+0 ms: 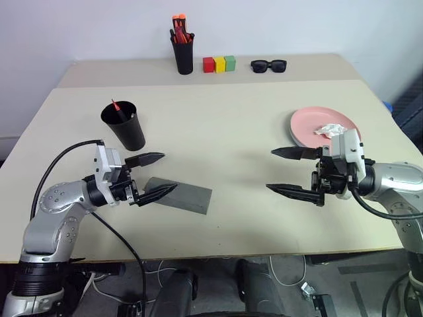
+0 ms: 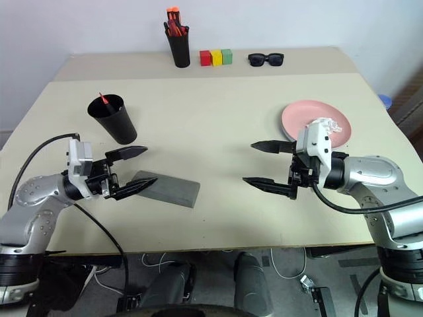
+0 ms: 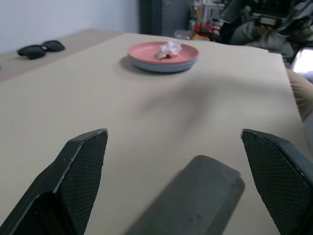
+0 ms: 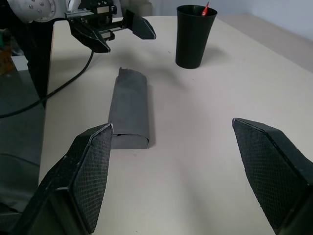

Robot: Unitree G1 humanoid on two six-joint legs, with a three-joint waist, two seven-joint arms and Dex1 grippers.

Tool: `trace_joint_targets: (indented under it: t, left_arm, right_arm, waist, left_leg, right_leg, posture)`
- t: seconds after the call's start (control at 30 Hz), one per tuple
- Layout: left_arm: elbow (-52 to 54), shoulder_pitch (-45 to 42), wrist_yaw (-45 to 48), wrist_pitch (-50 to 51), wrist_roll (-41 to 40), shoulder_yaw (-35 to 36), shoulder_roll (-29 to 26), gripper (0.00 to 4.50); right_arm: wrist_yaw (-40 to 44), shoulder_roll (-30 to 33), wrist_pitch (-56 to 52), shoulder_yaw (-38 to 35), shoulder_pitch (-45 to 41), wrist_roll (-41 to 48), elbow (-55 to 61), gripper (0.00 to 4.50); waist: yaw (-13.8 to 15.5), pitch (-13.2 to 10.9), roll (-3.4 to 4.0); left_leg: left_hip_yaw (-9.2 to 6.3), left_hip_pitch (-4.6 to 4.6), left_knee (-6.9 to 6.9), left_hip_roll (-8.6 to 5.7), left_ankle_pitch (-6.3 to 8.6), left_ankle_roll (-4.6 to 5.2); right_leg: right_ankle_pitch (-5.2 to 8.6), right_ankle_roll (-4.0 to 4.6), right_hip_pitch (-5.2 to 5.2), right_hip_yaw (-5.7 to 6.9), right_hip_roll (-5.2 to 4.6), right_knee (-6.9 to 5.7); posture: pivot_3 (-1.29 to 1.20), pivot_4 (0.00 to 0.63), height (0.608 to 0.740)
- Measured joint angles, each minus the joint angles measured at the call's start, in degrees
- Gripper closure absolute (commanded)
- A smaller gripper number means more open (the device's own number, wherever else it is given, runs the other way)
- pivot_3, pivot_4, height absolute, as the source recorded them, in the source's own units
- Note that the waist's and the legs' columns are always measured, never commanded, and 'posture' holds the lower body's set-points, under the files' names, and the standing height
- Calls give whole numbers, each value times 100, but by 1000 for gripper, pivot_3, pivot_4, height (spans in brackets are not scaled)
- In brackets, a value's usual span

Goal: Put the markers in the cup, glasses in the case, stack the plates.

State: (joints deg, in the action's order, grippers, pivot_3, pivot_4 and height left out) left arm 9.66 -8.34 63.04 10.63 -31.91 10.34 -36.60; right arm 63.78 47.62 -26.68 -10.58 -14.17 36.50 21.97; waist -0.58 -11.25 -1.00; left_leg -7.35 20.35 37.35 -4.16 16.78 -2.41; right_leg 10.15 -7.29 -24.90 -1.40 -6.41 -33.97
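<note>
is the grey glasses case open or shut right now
Shut. The grey glasses case lies flat on the table with its lid down; its end shows one closed seam and no gap.

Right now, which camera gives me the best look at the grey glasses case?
The right wrist view: the grey case lies shut on the table, whole from end to end, nothing covering it. In the head views the left gripper overlaps its near end. The left wrist view shows just one end between the open fingers.

Cup [image 1: 124, 124] stands behind the closed case [image 1: 180, 194]; stacked plates [image 1: 305, 127] lie far right.
</note>
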Motion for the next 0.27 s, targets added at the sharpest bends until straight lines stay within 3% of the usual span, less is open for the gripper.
trace_joint_targets:
  t: [0.27]
  left_arm:
    - [-165, 33, -371, -619, 361, -11, 319, 0]
  right_arm:
    - [45, -111, 196, 445, -843, -329, -617, 527]
  waist:
    - [-15, 0, 0]
  left_leg:
    - [-1, -2, -4, 1, 0, 0]
  right_leg:
    - [-1, -1, -1, 1, 0, 1]
  posture:
    - [0, 150, 740]
